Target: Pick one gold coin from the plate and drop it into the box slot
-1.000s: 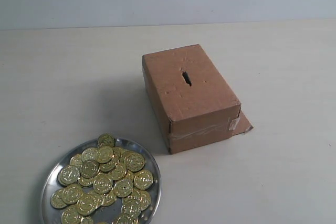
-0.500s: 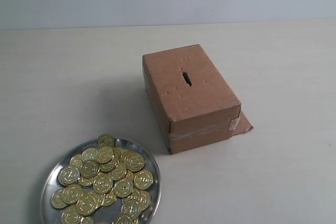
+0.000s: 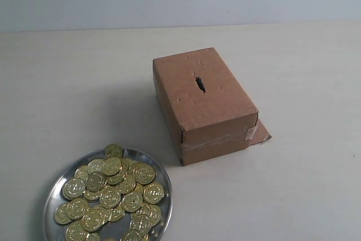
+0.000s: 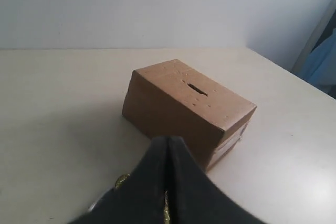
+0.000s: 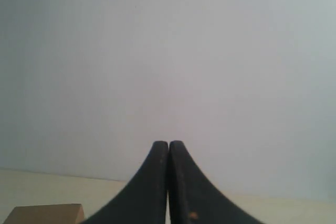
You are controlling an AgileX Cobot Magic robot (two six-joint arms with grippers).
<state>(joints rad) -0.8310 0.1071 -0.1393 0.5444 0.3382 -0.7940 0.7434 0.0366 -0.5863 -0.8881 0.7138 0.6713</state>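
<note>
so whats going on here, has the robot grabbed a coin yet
Not yet. Gold coins lie piled in the plate, and the box stands beside it on the table, slot facing up. Neither arm shows in the exterior view. The left gripper is shut and empty near the plate, facing the box. The right gripper, also shut and empty, points mostly at the wall.
</note>
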